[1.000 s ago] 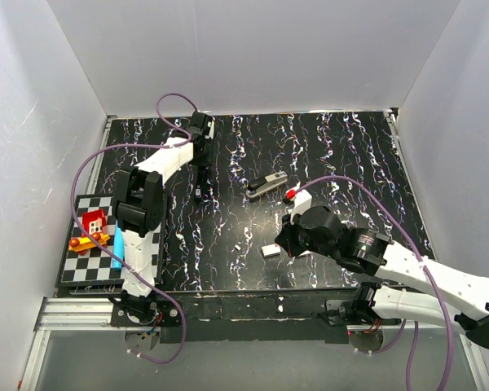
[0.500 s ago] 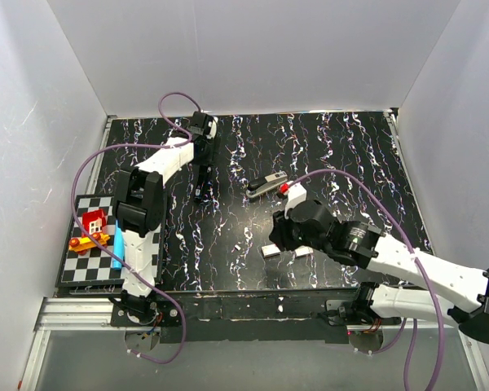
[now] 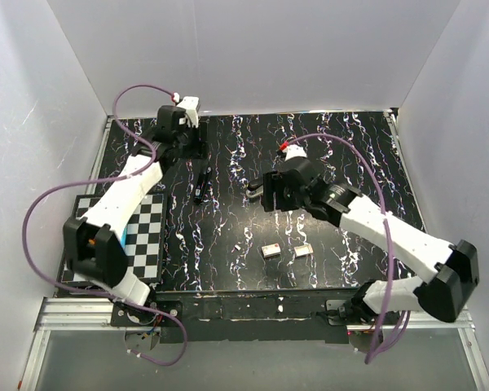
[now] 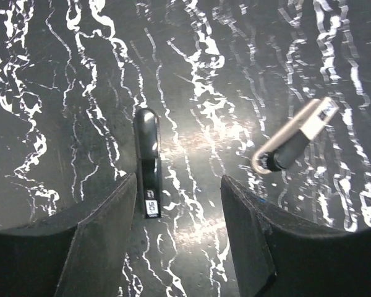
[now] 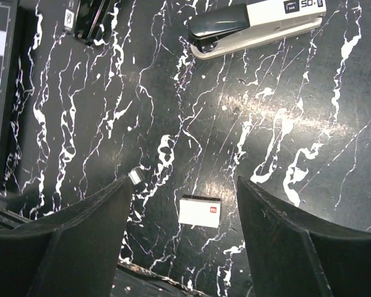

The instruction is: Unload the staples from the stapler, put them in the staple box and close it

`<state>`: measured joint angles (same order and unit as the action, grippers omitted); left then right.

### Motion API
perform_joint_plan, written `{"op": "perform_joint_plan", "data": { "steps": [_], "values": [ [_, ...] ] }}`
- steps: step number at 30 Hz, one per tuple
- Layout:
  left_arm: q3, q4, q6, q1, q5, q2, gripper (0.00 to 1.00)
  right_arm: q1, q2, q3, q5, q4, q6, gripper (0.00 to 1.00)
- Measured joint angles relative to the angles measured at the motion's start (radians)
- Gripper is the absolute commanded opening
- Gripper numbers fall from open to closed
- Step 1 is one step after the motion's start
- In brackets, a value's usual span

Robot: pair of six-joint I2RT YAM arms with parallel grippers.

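Approach step, likely: left gripper (image 4: 178, 180), right gripper (image 5: 184, 180) hovering wide, empty; next is needing jaws squared across stapler (image 5: 253, 21).

You had a black table (image 3: 350, 147) veined all over with white marble streaks, and at its nine o'clock edge lay a black-and-white checkerboard mat (image 3: 147, 236). Near the centre, the stapler (image 5: 253, 21) showed a pale silver strip over a dark grey nose and a small black label, while at nine o'clock from it the slim glossy black piece (image 4: 148, 162) carried a white tag at one end. At six o'clock the two small blocks (image 3: 270, 250) were pale, one showing a red mark, and the cables (image 3: 137, 87) were purple.
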<state>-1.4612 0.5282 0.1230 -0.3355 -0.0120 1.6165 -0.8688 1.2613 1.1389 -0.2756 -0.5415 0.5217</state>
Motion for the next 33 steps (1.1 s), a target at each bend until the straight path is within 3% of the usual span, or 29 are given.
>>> {"op": "perform_joint_plan", "data": {
  "steps": [17, 18, 33],
  "values": [
    [0.46, -0.056, 0.05, -0.005, 0.353, -0.446, 0.58, 0.071, 0.48, 0.337, -0.091, -0.09, 0.363, 0.84],
    [0.492, -0.077, 0.05, -0.005, 0.363, -0.48, 0.98, 0.077, 0.516, 0.37, -0.102, -0.105, 0.388, 0.84],
    [0.571, -0.175, 0.078, -0.007, 0.381, -0.644, 0.98, 0.176, 0.764, 0.551, -0.108, -0.173, 0.59, 0.84]
  ]
}}
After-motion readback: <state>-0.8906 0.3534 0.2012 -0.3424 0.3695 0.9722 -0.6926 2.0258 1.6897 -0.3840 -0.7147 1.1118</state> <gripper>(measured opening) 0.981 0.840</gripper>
